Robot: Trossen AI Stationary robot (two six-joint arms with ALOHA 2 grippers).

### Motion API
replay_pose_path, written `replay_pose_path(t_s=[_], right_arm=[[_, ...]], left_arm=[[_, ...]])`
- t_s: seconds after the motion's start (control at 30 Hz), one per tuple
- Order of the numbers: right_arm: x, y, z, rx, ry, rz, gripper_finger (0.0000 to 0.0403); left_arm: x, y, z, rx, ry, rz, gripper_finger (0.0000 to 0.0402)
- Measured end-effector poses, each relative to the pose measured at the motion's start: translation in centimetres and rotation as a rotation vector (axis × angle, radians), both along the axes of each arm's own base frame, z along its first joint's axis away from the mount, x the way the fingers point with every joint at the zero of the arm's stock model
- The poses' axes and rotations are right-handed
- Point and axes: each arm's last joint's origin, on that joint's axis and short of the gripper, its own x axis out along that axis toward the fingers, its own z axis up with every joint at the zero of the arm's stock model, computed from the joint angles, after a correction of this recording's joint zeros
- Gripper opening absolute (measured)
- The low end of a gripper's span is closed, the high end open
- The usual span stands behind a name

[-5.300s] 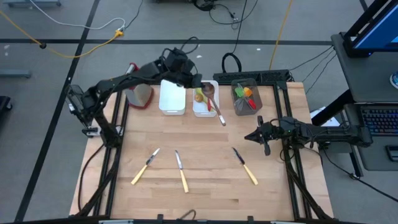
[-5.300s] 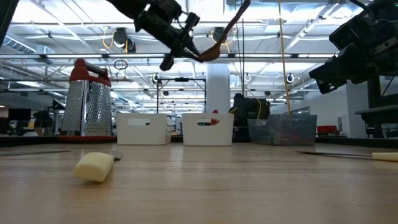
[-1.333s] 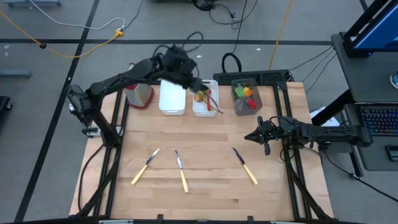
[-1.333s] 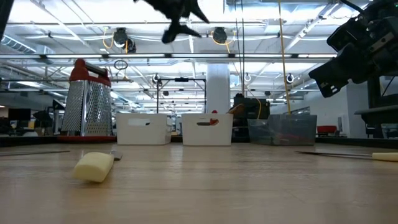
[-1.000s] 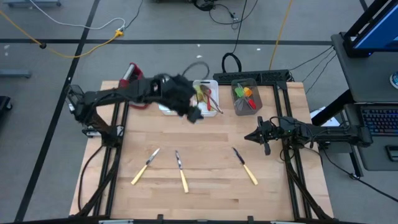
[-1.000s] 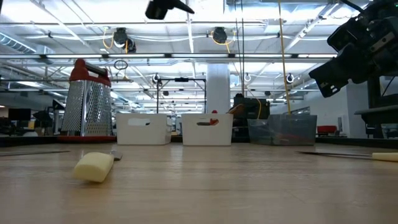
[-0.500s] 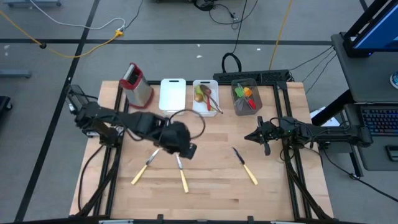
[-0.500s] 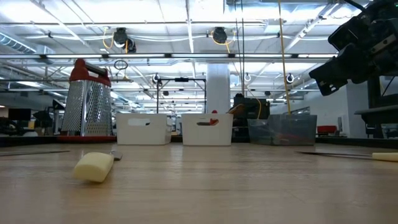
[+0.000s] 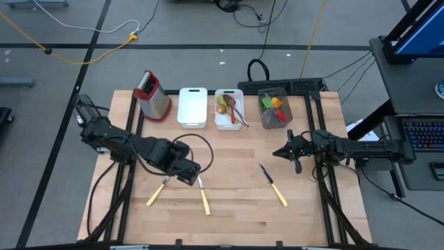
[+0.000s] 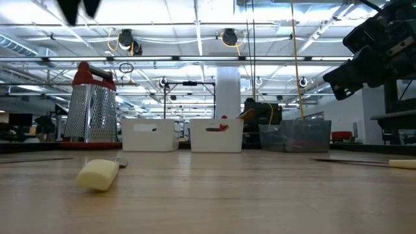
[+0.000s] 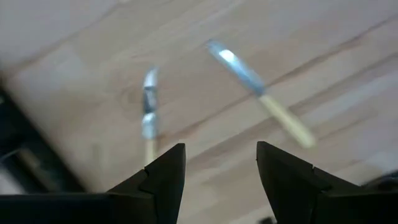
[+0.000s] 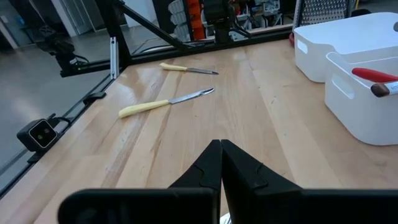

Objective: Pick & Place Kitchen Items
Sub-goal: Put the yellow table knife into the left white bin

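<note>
Red-topped metal box grater (image 9: 152,95) upright at the wooden table's (image 9: 229,215) far left corner. Beside it, in a row along the far edge: white tray (image 9: 192,107), second white tray (image 9: 220,121), grey bin (image 9: 266,120).
</note>
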Motion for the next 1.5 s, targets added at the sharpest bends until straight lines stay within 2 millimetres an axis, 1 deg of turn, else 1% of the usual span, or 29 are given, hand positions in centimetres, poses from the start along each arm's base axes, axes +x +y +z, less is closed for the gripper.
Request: replay_pose_path(t_s=[0.1, 0.2, 0.3, 0.47, 0.67, 0.77, 1.07, 1.2, 1.37, 1.5], right_arm=[[0.0, 0.0, 0.0, 0.0, -0.001, 0.0, 0.0], [0.0, 0.0, 0.0, 0.0, -0.001, 0.0, 0.0], [0.0, 0.0, 0.0, -0.001, -0.005, 0.0, 0.0], [0.0, 0.0, 0.0, 0.0, -0.005, -0.002, 0.0], [0.0, 0.0, 0.1, 0.001, -0.007, -0.004, 0.0], [0.0, 0.0, 0.1, 0.002, -0.007, -0.004, 0.0], [0.0, 0.0, 0.1, 0.035, -0.003, -0.011, 0.0], [0.0, 0.0, 0.1, 0.052, -0.001, -0.014, 0.0], [0.0, 0.0, 0.1, 0.042, -0.001, -0.013, 0.0], [0.0, 0.0, 0.1, 0.021, -0.004, -0.01, 0.0]], left_arm=[[-0.6, 0.2, -1.7, 0.018, 0.091, -0.031, 0.0202], [-1.2, 0.3, -3.5, -0.013, 0.158, -0.042, 0.0202], [-2.4, 0.4, -5.4, -0.026, 0.272, -0.072, 0.0202], [-4.0, 0.4, -8.3, -0.056, 0.382, -0.085, 0.0202], [-4.9, 0.4, -10.9, -0.094, 0.29, -0.086, 0.0202], [-5.7, 0.2, -11.7, -0.108, 0.245, -0.093, 0.0202], [-8.7, -0.3, -13.5, -0.14, 0.246, -0.064, 0.0202], [-9.0, -0.9, -14.6, -0.178, 0.176, -0.055, 0.0202], [-9.5, -1.2, -16.3, -0.194, 0.143, -0.04, 0.0202], [-9.9, -1.2, -17.0, -0.174, 0.145, -0.021, 0.0202]])
